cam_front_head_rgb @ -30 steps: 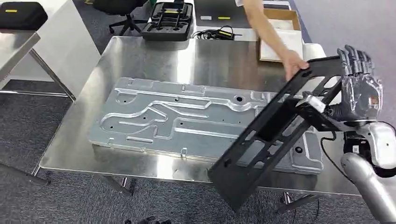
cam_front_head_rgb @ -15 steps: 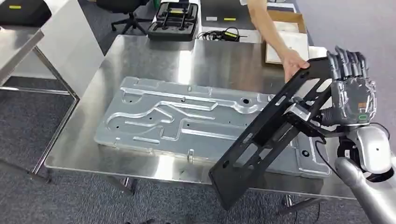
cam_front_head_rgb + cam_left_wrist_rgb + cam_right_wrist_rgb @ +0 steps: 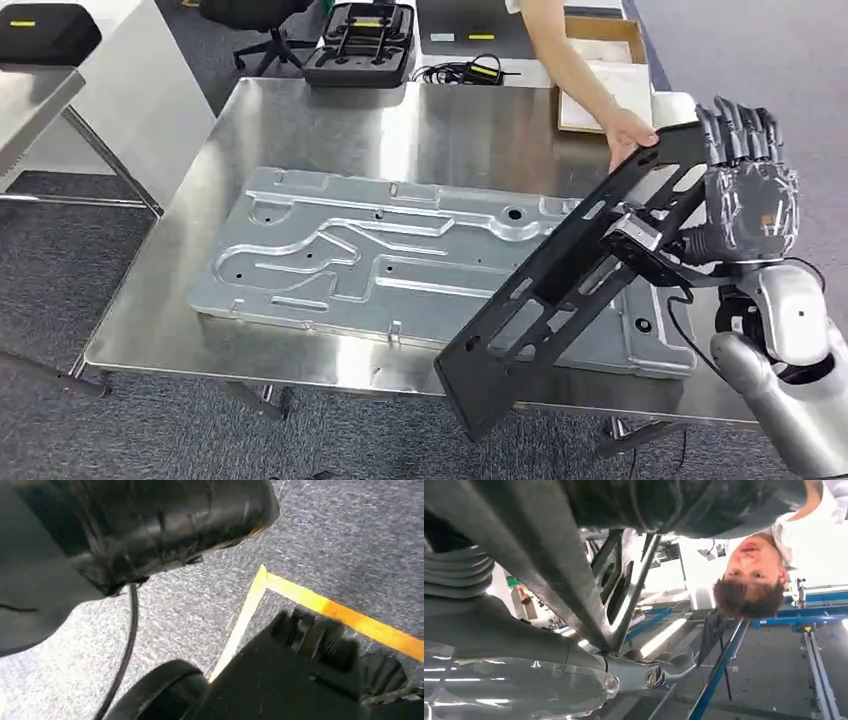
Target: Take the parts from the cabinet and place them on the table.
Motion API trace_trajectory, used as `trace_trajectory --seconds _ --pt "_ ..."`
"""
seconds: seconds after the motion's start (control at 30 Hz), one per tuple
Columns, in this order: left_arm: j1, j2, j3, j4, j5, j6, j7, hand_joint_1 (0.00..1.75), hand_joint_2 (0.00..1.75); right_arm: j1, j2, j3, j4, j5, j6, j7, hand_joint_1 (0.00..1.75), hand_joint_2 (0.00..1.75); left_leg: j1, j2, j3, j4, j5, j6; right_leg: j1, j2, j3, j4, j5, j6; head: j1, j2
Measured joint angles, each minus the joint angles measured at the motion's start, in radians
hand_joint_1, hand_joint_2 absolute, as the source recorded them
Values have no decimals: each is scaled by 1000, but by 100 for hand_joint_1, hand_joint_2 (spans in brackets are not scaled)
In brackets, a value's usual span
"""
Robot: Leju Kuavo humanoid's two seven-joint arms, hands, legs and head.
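Right hand (image 3: 745, 205) open beside black frame (image 3: 570, 290), tilted over table (image 3: 330, 125).

The right arm (image 3: 790, 400) reaches up from below, its right hand (image 3: 745, 205) upright, fingers (image 3: 740, 125) extended upward beside the black frame (image 3: 570, 290).

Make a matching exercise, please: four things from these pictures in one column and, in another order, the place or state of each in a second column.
Things:
1. black frame
2. silver stamped panel
3. cardboard box
4. black case

Places or states:
A. lies flat on the steel table
B. tilted, beside the right hand and held by a person's hand
C. beyond the table's far edge, left of the cables
D. at the table's far right corner

Pairs: 1-B, 2-A, 3-D, 4-C
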Motion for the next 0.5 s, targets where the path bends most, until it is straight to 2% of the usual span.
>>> trace_trajectory --seconds 0.1,0.13,0.17,0.2,0.27,0.3,0.33,0.37,0.4,0.43,0.47,0.5 --pt "2 0 0 0 -1 0 0 0 0 5 0 2 0 -8 2 0 0 0 -4 1 1 -15 -5 5 -5 0 1 -14 7 15 -2 0" --pt "1 0 0 0 -1 0 0 0 0 5 -1 3 0 -10 2 0 0 0 2 3 8 -35 2 14 2 0 4 -17 7 24 0 0" --pt "0 0 0 0 -2 0 0 0 0 8 -1 3 1 -12 2 1 0 0 5 6 18 -47 9 17 -5 0 -1 -4 -8 23 0 0" --pt "-1 0 0 0 -2 0 0 0 0 4 -1 3 1 -14 1 1 0 0 5 6 22 -53 11 24 -3 1 -18 33 -36 21 1 0" --pt "-2 -2 0 0 -2 -2 0 0 0 1 -1 3 1 -15 1 1 0 0 4 7 23 -52 9 30 -2 4 -86 183 -102 23 2 0" --pt "-1 -2 0 0 -2 -2 0 0 0 3 0 3 1 -15 1 1 0 0 3 7 24 -52 7 33 -3 4 -123 253 -122 25 1 0" --pt "-1 -2 0 0 -2 -2 0 0 0 6 0 3 1 -16 1 0 0 0 3 6 25 -50 4 33 -4 4 -140 277 -116 28 2 0" --pt "0 -2 0 0 -3 -2 0 0 0 7 0 4 2 -17 2 0 0 0 4 6 27 -48 1 32 -6 3 -133 255 -88 31 2 0" --pt "1 -2 0 0 -3 -2 1 0 0 8 0 4 2 -18 2 0 0 0 5 5 29 -43 -4 30 -9 3 -108 197 -45 33 2 0" --pt "0 -2 0 0 -3 -2 1 0 0 8 0 4 3 -20 2 0 0 0 6 4 31 -32 -12 25 -12 2 -67 104 10 36 2 0" --pt "0 -2 0 0 -3 -2 1 0 0 7 0 4 3 -23 2 0 0 0 7 4 30 -21 -23 19 -15 -1 -38 29 33 38 3 0" --pt "-1 -2 0 0 -3 -2 1 0 0 8 2 5 3 -28 2 -1 0 0 -2 4 22 -10 -29 11 -5 -1 -24 24 15 36 5 0"
